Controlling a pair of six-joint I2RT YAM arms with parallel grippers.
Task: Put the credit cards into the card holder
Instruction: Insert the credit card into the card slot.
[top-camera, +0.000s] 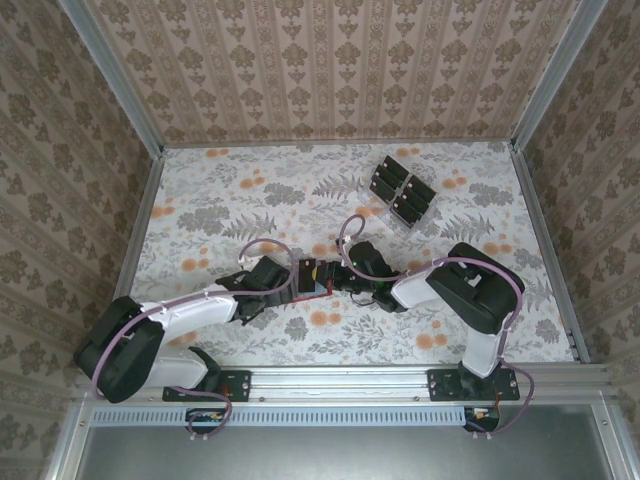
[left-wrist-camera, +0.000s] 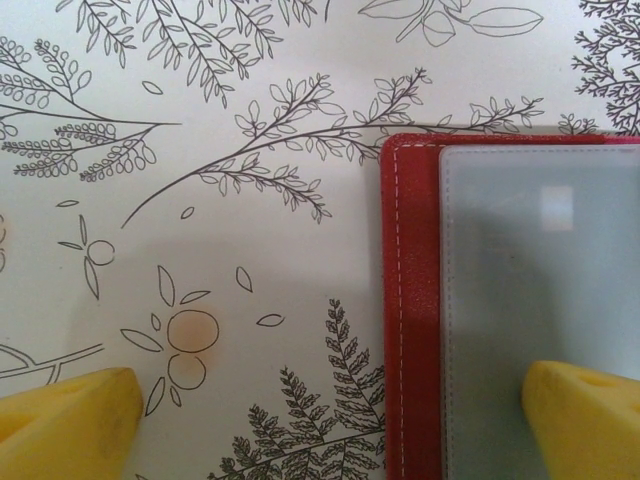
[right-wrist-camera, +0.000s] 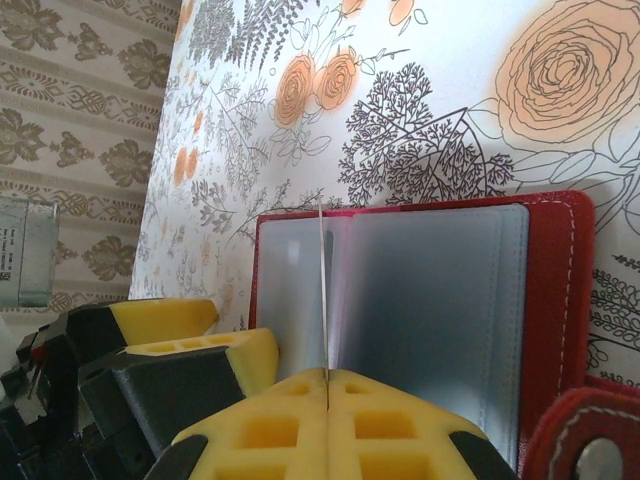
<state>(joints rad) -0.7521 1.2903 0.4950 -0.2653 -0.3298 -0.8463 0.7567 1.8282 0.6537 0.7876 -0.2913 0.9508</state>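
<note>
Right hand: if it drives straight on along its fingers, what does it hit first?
The open card holder. The right hand pinches a card edge-on, aimed at the pale pockets near the fold; the card's edge would likely touch first. Gap unclear.

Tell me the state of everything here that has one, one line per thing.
Card holder: open, inside up, on the table.
Held credit card: nearly flat, seen edge-on.
Right end effector: shut on that card.
Left end effector: open, one finger over the holder's inside.
Other credit cards: standing in the clear stand.
</note>
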